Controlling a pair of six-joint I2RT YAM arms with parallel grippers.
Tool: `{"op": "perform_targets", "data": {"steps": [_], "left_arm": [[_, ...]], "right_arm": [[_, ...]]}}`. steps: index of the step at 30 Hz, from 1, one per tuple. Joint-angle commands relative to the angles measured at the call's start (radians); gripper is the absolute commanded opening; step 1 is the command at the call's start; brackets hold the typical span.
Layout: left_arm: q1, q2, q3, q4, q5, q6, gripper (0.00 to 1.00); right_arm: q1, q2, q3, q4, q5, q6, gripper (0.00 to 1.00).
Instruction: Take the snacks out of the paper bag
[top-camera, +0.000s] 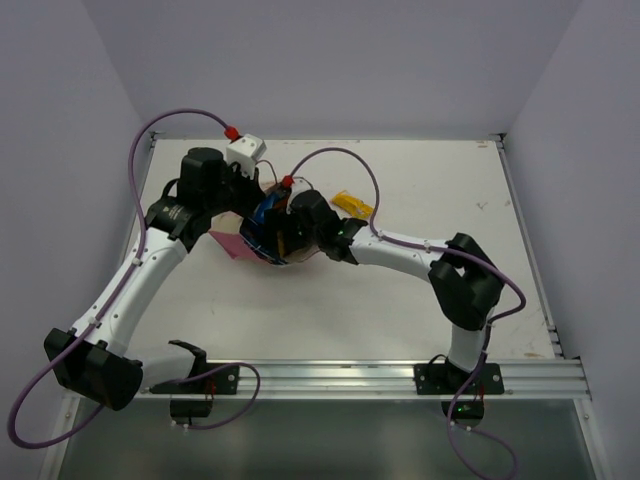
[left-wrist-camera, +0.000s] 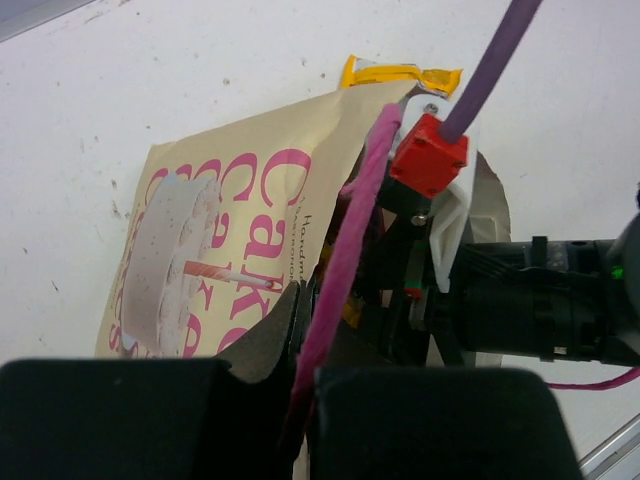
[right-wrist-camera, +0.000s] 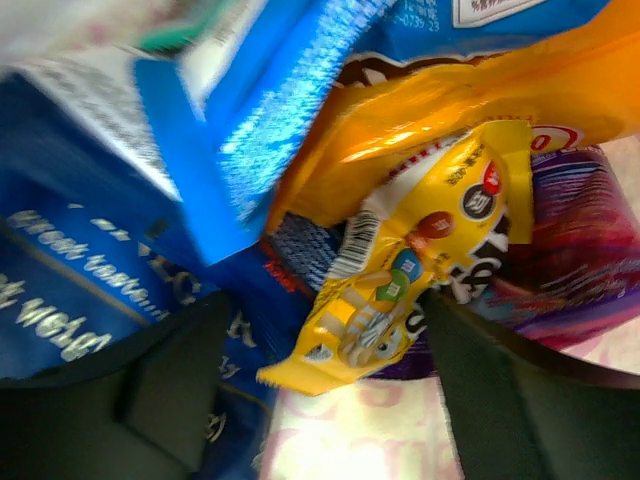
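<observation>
The left arm (top-camera: 130, 280) reaches up from its base and bends to the right near the top. The left gripper (left-wrist-camera: 305, 345) is pinched tight on the rim of the paper bag (left-wrist-camera: 250, 150). The right arm (top-camera: 400, 250) bends at its elbow and stretches to the left. The right gripper (right-wrist-camera: 322, 300) has its fingers (right-wrist-camera: 170, 390) spread wide apart, close to the left gripper.

A white, faintly scuffed table (top-camera: 420, 310) lies under soft, even light. Plain pale lavender-grey walls (top-camera: 330, 60) close it in on three sides. An aluminium rail (top-camera: 340, 378) runs along its near edge.
</observation>
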Motion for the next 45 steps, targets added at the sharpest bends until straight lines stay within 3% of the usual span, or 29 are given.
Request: {"op": "perform_targets", "data": {"steps": [1,3,7,10,13,17,23,24,33,45], "left_arm": [[-0.001,-0.004,0.026,0.016,0.004,0.009,0.0],[-0.001,-0.006,0.026,0.013,0.003,0.009,0.0],[0.001,-0.006,0.021,0.008,-0.006,0.012,0.0],[-0.001,-0.009,0.012,0.005,-0.014,0.017,0.0],[-0.001,-0.012,0.003,0.001,-0.025,0.021,0.0],[0.001,-0.014,-0.014,-0.001,-0.054,0.026,0.0],[-0.001,-0.018,-0.019,-0.001,-0.059,0.026,0.0],[0.001,-0.02,-0.019,-0.001,-0.057,0.026,0.0],[-0.001,-0.023,-0.016,-0.004,-0.051,0.026,0.0],[-0.001,-0.029,-0.005,-0.016,-0.059,0.026,0.0]], "right_arm": [[0.01,0.059,0.027,0.023,0.062,0.047,0.78],[0.01,0.076,0.041,0.0,0.093,0.053,0.69],[0.009,0.058,0.019,0.008,0.135,0.045,0.4],[0.009,0.009,-0.01,0.025,0.159,0.027,0.24],[0.009,-0.06,-0.044,0.048,0.178,-0.002,0.17],[0.009,-0.129,-0.068,0.048,0.181,-0.048,0.18],[0.007,-0.123,-0.078,0.023,0.119,-0.082,0.29],[0.007,-0.122,-0.082,0.019,0.104,-0.085,0.36],[-0.025,-0.174,-0.101,0.008,0.043,-0.05,0.48],[-0.068,-0.231,-0.11,0.012,0.059,-0.041,0.49]]}}
